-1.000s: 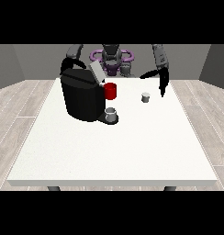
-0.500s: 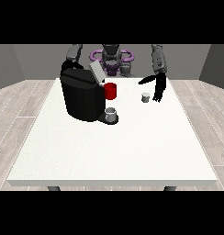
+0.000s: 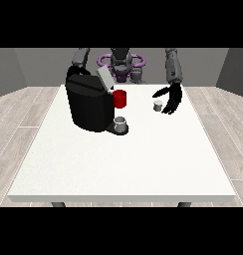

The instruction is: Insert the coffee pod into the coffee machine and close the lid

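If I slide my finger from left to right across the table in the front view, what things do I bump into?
Black coffee machine → red cup → small grey coffee pod → hand at the view's right.

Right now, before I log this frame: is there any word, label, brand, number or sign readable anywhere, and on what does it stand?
None can be read.
coffee machine: black body, no lettering shows.
red part at its front: plain.
coffee pod beside the hand at the view's right: no marking shows.
cup and table: plain.
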Controlling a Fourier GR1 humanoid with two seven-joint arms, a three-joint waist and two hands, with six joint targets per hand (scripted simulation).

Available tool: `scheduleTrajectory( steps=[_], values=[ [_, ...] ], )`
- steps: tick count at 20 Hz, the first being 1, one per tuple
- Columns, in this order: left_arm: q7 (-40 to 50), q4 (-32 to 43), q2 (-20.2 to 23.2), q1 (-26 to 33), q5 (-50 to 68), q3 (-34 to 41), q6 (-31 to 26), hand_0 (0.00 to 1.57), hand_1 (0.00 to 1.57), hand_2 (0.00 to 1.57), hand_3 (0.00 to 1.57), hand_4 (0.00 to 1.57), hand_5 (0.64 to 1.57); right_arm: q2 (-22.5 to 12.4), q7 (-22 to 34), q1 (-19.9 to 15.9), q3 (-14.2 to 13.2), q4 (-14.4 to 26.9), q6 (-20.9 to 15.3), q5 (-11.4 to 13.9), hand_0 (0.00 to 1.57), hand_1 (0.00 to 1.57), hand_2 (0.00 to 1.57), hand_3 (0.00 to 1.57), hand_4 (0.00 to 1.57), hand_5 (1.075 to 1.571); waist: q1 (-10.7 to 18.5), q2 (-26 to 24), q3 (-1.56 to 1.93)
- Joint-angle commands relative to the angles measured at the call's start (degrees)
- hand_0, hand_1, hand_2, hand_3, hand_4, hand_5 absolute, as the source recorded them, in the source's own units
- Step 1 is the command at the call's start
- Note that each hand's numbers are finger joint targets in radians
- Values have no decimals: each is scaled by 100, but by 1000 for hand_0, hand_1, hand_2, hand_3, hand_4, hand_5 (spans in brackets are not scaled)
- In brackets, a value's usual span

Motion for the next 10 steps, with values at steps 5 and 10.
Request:
scheduleTrajectory(
  steps=[5,10],
  values=[
    [-96,333,-159,-288,-758,-357,549,645,645,788,527,0,1571,81,218,-209,169,80,-380,117,0,0,0,0,491,1571,67,-75,0],
    [-527,600,-43,-413,-803,-59,1049,686,686,849,651,288,1571,-91,-296,-125,-222,251,102,-322,0,0,0,0,492,1571,-32,191,0]
  ],
)
